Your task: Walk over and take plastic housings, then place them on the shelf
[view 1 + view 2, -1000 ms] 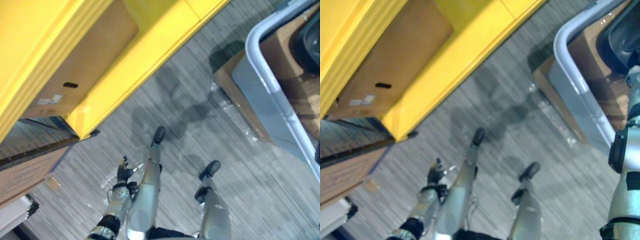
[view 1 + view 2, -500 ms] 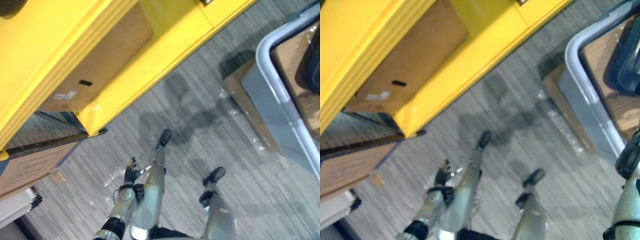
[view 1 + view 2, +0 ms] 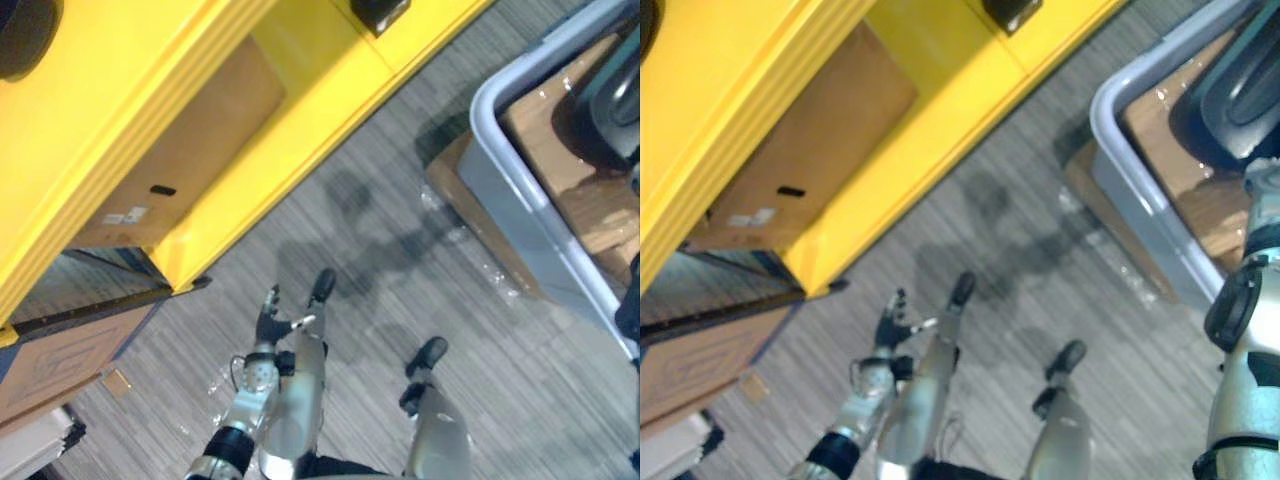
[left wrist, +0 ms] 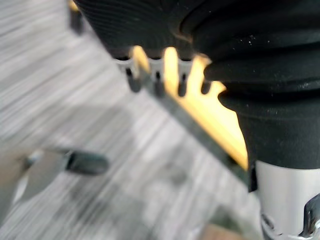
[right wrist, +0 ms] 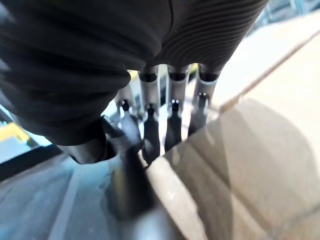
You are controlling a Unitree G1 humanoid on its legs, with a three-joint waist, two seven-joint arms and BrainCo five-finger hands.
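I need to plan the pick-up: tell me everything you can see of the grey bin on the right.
The grey bin is a pale blue-grey plastic tub with a thick rounded rim and a smooth wall, cut off by the views' right edge. It stands upright on the striped grey floor, and a brown board juts out at its corner. Inside lies glossy brown cardboard with a dark plastic part on it.

— On the yellow shelf [image 3: 310, 110], upper left, we see smooth paint with a soft sheen. The cardboard box [image 3: 190, 150] under it looks matt to us.

— We agree. The floor [image 3: 520, 400] looks like ribbed grey carpet to us. The grey bin [image 3: 487, 105], upper right, is smooth plastic, and the dark housing [image 3: 1240, 85] inside it is glossy.
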